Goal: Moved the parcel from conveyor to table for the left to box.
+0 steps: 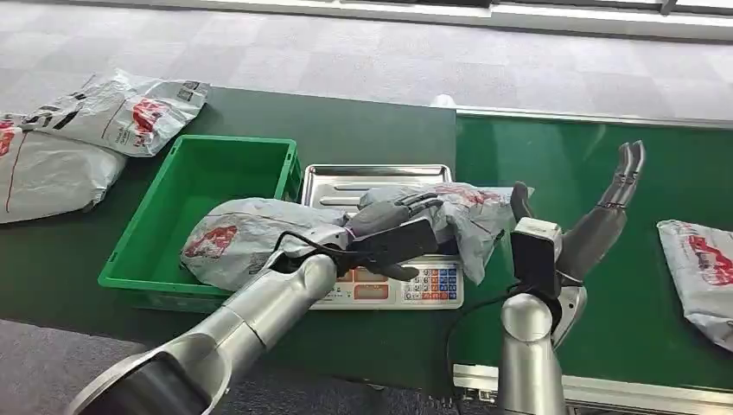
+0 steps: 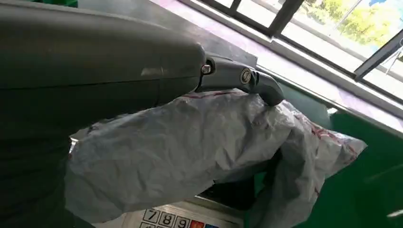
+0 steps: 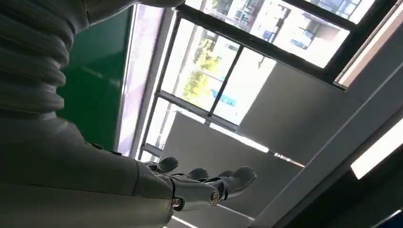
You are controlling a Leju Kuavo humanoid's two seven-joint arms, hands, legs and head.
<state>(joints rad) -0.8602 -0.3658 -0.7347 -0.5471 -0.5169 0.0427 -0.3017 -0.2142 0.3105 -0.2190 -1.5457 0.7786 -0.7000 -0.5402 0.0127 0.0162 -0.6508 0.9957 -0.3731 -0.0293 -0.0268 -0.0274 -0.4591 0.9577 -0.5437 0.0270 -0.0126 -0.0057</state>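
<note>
room: grey carpet tile floor point(image 1: 363, 60); windows with trees outside in both wrist views
desk point(image 1: 363, 130): dark green top, carries the crate, the scale and spare bags
conveyor point(image 1: 666, 190): green belt butted against the desk's right edge
spare bags point(image 1: 78, 138): two grey mailers with red print at the desk's far-left corner
belt bag point(image 1: 700, 268): another grey mailer at the conveyor's right edge, well apart from the right hand
crate point(image 1: 207, 186): green plastic, left of the scale, touching it; holds one grey bag point(image 1: 229, 242) that overhangs its near-right corner
parcel point(image 1: 471, 216): crumpled grey mailer with red print, lying on the scale's steel tray near the desk's right edge, partly draped over the front
scale point(image 1: 380, 177): steel tray, keypad facing the robot
left hand point(image 1: 406, 229): laid over the parcel, fingers point(image 2: 259, 85) extended on the plastic, not gripping it
right hand point(image 1: 605, 216): raised above the conveyor, fingers straight and close together, holding nothing
</note>
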